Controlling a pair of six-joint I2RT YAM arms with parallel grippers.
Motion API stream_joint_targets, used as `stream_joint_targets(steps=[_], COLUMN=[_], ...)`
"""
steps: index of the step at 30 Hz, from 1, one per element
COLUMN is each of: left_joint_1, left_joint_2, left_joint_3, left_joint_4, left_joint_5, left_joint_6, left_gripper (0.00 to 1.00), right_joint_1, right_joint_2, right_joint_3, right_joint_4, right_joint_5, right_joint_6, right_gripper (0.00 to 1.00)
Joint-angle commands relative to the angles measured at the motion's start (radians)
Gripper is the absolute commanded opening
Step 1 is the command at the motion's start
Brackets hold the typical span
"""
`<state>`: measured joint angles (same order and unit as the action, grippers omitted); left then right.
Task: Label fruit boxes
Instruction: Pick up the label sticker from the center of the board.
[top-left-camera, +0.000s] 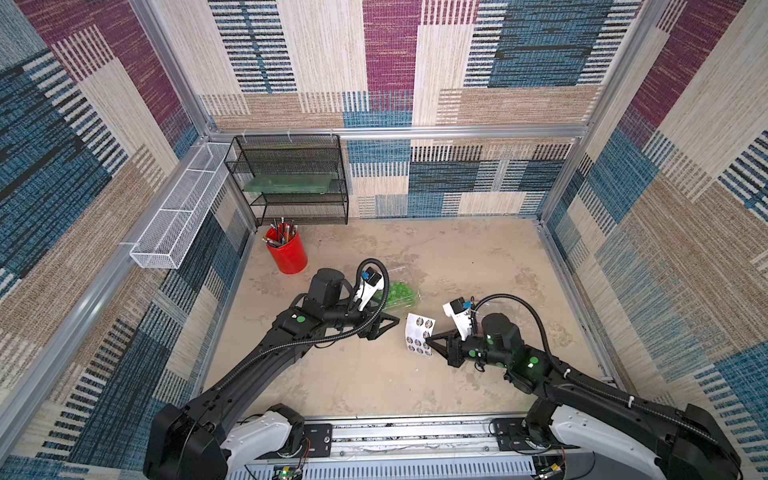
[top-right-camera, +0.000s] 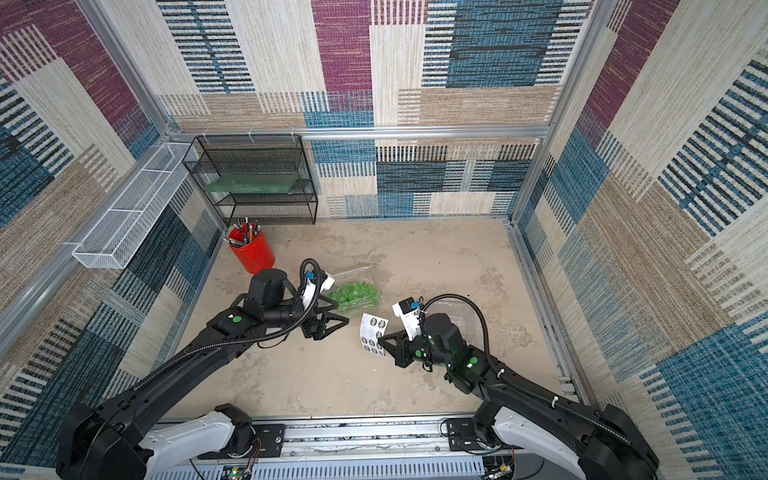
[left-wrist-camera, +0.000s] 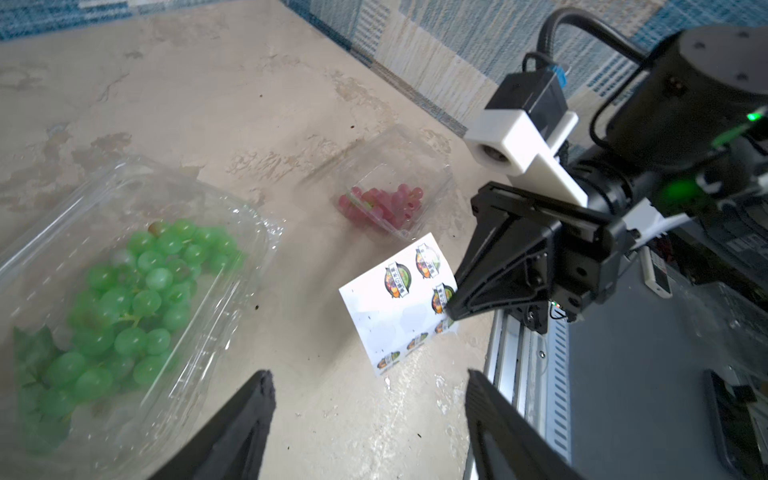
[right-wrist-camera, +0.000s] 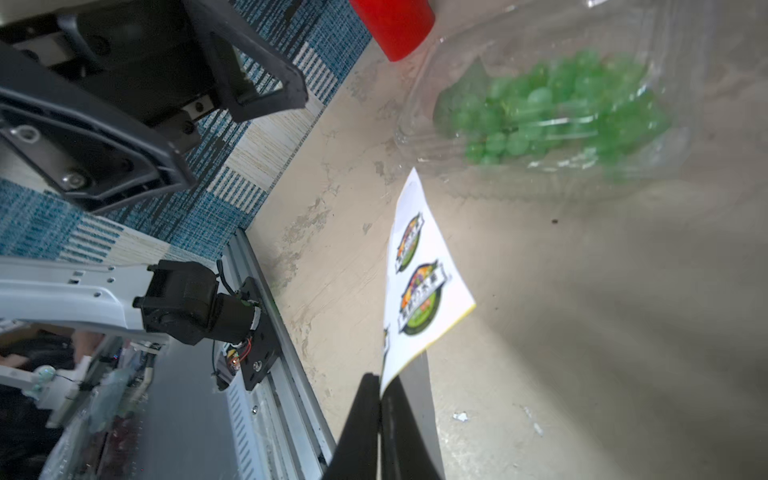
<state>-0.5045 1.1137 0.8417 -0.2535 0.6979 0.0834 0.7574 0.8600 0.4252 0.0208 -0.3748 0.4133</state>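
Glossy clear-plastic fruit boxes (left-wrist-camera: 137, 249), smooth paper sticker sheet (left-wrist-camera: 390, 307) — matt tabletop (left-wrist-camera: 249, 104)

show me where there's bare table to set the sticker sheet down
Free: the table between sheet and front rail; also by the back wall, right of the shelf. Crowded: the middle, with green box, sheet, red box; cup at far left.

The left arm (top-left-camera: 249, 365) and right arm (top-left-camera: 623, 399) are black, with white shells (top-left-camera: 257, 432) at the near base joints, round green dots (top-left-camera: 300, 319) on the links and ribbed black hoses (left-wrist-camera: 542, 41) running to the wrists. Each wrist bears a white camera bracket (left-wrist-camera: 523, 141); the left gripper (left-wrist-camera: 370, 386) and right gripper (left-wrist-camera: 452, 309) are black truss-like triangles.
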Motion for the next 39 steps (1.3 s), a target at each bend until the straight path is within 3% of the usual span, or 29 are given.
stream_joint_targets(steps=[1,5,8,17,25,31,39], left_joint_1=[-0.002,-0.004,-0.01,-0.058,-0.094,-0.115,-0.148], left_joint_2=[-0.021,-0.052,-0.053,-0.015,0.021,0.05,0.074], left_joint_3=[0.021,0.045,0.084,0.122,0.106,0.103,0.116], left_joint_4=[-0.015,-0.045,-0.113,-0.174,-0.165,-0.144,-0.137], left_joint_5=[0.166,0.267,0.257,0.213,0.155,0.143,0.143], left_joint_6=[0.231,0.406,0.484,0.549,0.581,0.569,0.573], left_gripper=[0.75,0.79,0.8,0.79,0.75,0.74,0.58], right_joint_1=[-0.01,-0.025,-0.037,-0.02,-0.003,-0.007,-0.015], right_joint_2=[-0.047,-0.064,-0.024,0.161,0.182,0.176,0.182], right_joint_3=[0.045,0.114,0.204,0.383,0.415,0.43,0.449], right_joint_4=[-0.152,-0.252,-0.375,-0.571,-0.551,-0.528,-0.501], right_joint_5=[-0.03,-0.046,-0.041,-0.017,-0.099,-0.116,-0.161], right_joint_6=[-0.315,-0.566,-0.73,-1.058,-1.218,-1.232,-1.216], right_gripper=[0.1,0.1,0.1,0.09,0.07,0.07,0.08])
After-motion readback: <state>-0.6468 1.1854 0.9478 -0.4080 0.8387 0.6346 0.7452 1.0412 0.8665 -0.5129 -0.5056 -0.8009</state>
